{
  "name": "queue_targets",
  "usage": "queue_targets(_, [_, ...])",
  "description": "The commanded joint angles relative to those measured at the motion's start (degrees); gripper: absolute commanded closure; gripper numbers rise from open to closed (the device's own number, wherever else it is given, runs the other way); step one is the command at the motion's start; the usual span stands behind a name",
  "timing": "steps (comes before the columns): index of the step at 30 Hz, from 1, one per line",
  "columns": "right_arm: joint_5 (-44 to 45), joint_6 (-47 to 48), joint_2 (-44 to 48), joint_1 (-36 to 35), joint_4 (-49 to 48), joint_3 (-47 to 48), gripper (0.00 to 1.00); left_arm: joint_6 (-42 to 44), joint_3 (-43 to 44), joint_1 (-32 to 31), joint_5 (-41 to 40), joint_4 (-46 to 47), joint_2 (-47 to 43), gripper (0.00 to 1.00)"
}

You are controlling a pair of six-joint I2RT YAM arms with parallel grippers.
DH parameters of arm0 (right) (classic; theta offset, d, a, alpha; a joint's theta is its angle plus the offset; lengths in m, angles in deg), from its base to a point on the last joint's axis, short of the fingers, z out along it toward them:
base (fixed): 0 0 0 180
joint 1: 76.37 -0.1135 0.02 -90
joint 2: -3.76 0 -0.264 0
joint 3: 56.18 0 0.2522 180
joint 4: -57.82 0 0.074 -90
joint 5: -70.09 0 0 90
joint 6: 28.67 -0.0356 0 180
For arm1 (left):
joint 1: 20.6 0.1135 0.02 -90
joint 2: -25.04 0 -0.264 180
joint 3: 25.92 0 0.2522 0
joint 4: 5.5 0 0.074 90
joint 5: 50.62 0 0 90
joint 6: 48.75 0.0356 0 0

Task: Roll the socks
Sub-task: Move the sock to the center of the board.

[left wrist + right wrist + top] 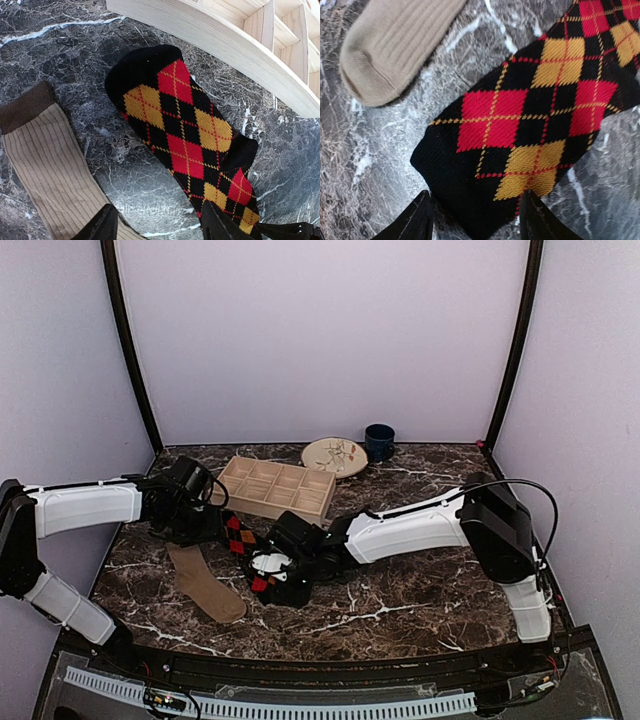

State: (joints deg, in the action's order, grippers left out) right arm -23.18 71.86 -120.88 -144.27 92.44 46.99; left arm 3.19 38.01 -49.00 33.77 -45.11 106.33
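Note:
The black sock with red and orange argyle diamonds [247, 545] lies flat on the marble table, running diagonally between my two grippers. The plain tan-brown sock [205, 585] lies just to its left, apart from it. My left gripper [157, 227] is open low over the table. Bare marble shows between its fingers, the tan sock [45, 160] is by one finger and the argyle sock [185, 140] by the other. My right gripper [477, 222] is open and straddles one black end of the argyle sock [520, 125]. The tan sock's toe [390, 45] lies beyond it.
A wooden compartment tray [275, 488] stands just behind the socks, close to the left gripper [222, 523]; its edge [235, 50] runs beside the argyle sock. A patterned plate [335, 456] and a dark blue cup [379, 442] sit at the back. Walls close three sides.

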Motion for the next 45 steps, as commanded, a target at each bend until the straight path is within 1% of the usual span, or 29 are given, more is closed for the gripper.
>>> queue_targets(1, [-1.96, 0.29, -2.68, -0.58, 0.78, 1.92, 0.46, -0.55, -0.53, -0.03, -0.98, -1.07, -1.85, 0.39])
queue_targets(4, [-2.48, -0.16, -3.68, -0.58, 1.45, 2.24, 0.54, -0.53, -0.43, 0.01, -1.11, -1.37, -2.03, 0.39])
queue_targets(8, [-3.02, -1.38, -4.25, -0.52, 2.91, 2.35, 0.77, -0.56, -0.34, 0.02, -1.28, -1.81, -2.34, 0.39])
queue_targets(9, [-2.79, -1.86, -3.98, -0.54, 3.03, 2.04, 0.80, -0.52, -0.34, 0.04, -1.33, -1.84, -2.43, 0.39])
queue_targets(12, [-1.95, -3.49, -2.22, -0.48, 2.43, 0.46, 0.84, -0.52, -0.39, 0.10, -1.52, -2.20, -2.70, 0.39])
queue_targets(18, [-0.95, -9.13, 3.83, 0.76, 3.61, -3.58, 0.84, 0.73, 0.39, 0.06, -0.87, -2.28, -2.88, 0.39])
queue_targets(22, [0.52, -14.22, 9.31, 2.55, 5.17, -6.37, 0.83, 2.88, 2.58, 0.03, 0.38, -2.28, -1.18, 0.39])
queue_targets(31, [9.10, -25.03, 21.31, 7.47, 10.13, -11.67, 0.82, 6.84, 9.45, 0.04, 2.83, -1.80, 2.90, 0.39])
queue_targets(36, [14.54, -31.19, 26.68, 10.21, 13.54, -11.98, 0.82, 9.05, 13.96, -0.04, 4.39, -2.49, 5.89, 0.39])
queue_targets(38, [15.06, -32.06, 28.79, 11.40, 13.57, -12.06, 0.82, 9.72, 15.30, -0.01, 5.34, -2.18, 7.05, 0.39])
queue_targets(41, [11.46, -28.45, 28.52, 11.07, 13.17, -11.33, 0.77, 10.78, 16.57, -0.06, 6.76, -2.16, 8.65, 0.39])
queue_targets(45, [6.14, -24.75, 23.96, 9.14, 13.83, -8.56, 0.64, 11.44, 16.44, -0.01, 6.31, -4.62, 10.40, 0.38])
